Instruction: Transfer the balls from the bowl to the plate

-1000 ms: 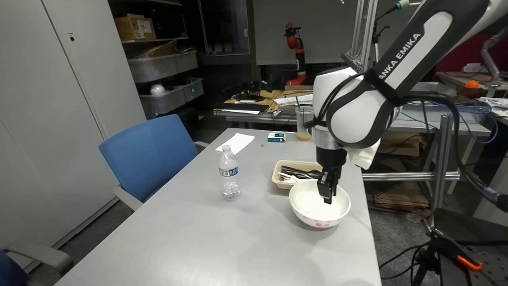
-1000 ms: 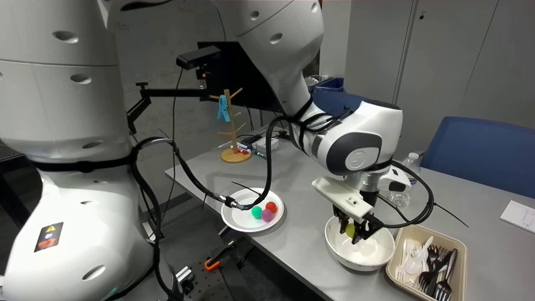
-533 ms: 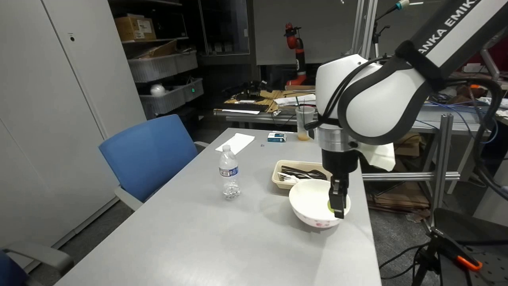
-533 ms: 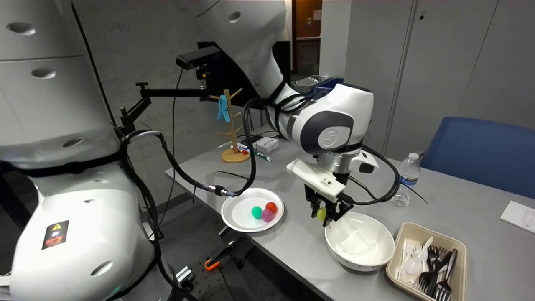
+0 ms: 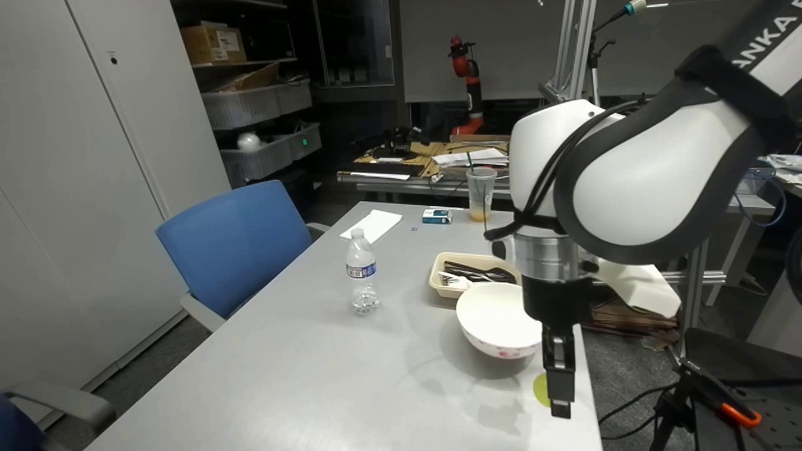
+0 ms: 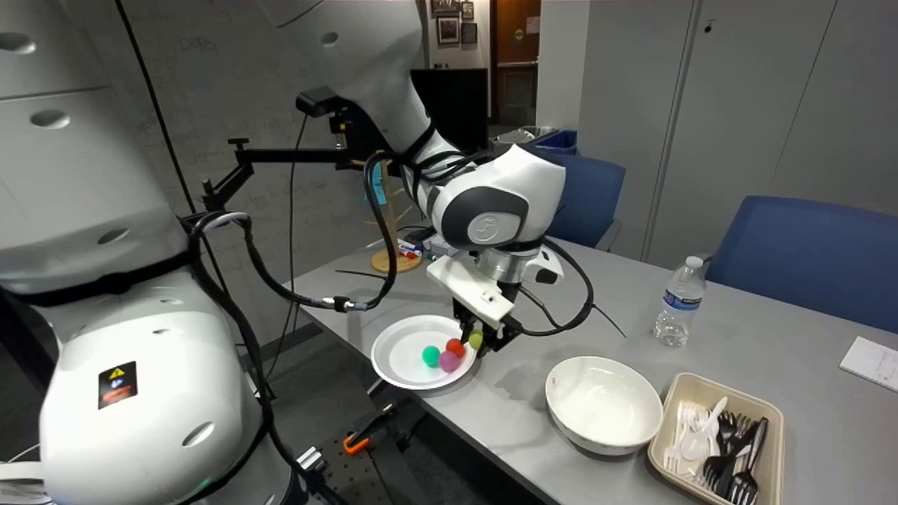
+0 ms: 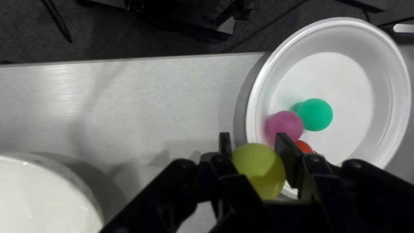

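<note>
Holding yel-grn ball [image 7: 259, 171] in gripper [image 7: 255, 150], pinched from opp. sides w/ tips pointing down, prob. to stop so round a thing slipping or rolling out. Hanging at bowl-side rim of plate [image 7: 343, 81] per wrist view, so prob. not well inside yet; can't judge ht. above rim. Prob. mid-transfer, w/ release next. Can see green ball [image 7: 314, 115], pink ball [image 7: 284, 124] & red ball [image 7: 303, 146] in plate, bunched on that same side, prob. kept in by raised wall. Can't spot any in bowl [image 6: 603, 403], so prob. on last one.

Mind edge of table [image 7: 145, 97]: looks to run right under plate's far side in wrist view, so avoid pressing there, might tip. Should go a bit further in, toward middle, & stop short of that edge. Got bare plate floor past green ball, prob. better for landing vs. nudging red or pink. Keep tips above rim when crossing. Needn't worry re tray [image 6: 776, 442], just beside bowl on side away from plate, or bottle [image 6: 679, 301], upright farther back.
</note>
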